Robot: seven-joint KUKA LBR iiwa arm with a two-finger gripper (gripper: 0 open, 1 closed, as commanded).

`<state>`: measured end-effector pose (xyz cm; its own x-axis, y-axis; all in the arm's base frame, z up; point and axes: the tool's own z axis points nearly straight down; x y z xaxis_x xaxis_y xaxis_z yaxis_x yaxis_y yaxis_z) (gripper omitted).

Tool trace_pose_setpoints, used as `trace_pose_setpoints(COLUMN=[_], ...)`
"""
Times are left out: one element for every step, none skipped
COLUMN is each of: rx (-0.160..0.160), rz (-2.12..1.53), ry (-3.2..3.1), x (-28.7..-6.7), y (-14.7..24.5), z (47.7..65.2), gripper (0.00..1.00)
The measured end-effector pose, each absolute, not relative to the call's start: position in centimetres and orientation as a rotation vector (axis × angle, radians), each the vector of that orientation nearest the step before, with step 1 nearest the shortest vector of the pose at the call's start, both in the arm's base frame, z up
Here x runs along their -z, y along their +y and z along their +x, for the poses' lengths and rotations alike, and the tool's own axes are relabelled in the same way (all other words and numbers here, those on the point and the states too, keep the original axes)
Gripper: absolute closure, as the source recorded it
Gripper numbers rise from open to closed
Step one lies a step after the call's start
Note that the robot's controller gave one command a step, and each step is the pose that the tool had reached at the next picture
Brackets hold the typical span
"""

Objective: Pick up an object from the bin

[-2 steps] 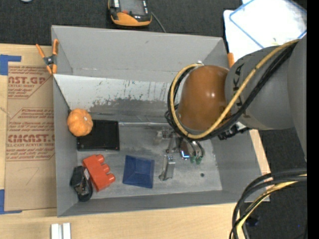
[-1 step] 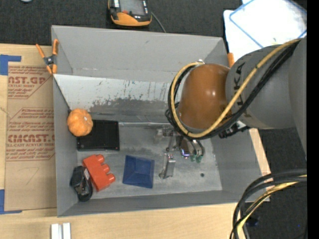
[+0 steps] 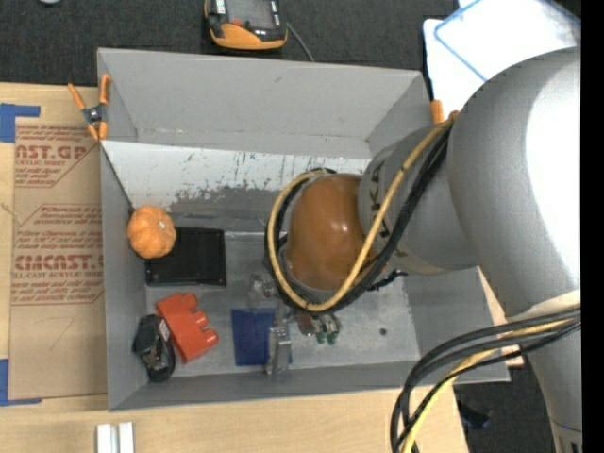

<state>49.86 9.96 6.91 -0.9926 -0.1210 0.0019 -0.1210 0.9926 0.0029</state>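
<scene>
Where the arm entered the grey metal bin [image 3: 236,102] from the right, its gripper [image 3: 279,345] hung low near the front wall, just beside the right edge of a flat dark-blue rectangular block [image 3: 249,336]. How far the gripper stood open could not be told, and nothing was seen in its grasp. That closeness suggested the blue block was the likely pick, lying flat on the floor with room around it. A red-orange knobbed plastic block [image 3: 187,326] and a small black object [image 3: 154,347] lay left of it, touching each other. Farther back, an orange pumpkin-shaped ball [image 3: 151,231] rested against a flat black rectangular box [image 3: 189,258], probably kept from rolling by it.
</scene>
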Motion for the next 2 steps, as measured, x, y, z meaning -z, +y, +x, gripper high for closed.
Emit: trace_pose_setpoints(rx=[0.007, 0.005], rz=[-0.129, 0.334], ry=[-3.151, -3.12], x=[-12.1, -9.9], y=[11.6, 12.4], z=[48.2, 48.2], gripper=[0.0, 0.0])
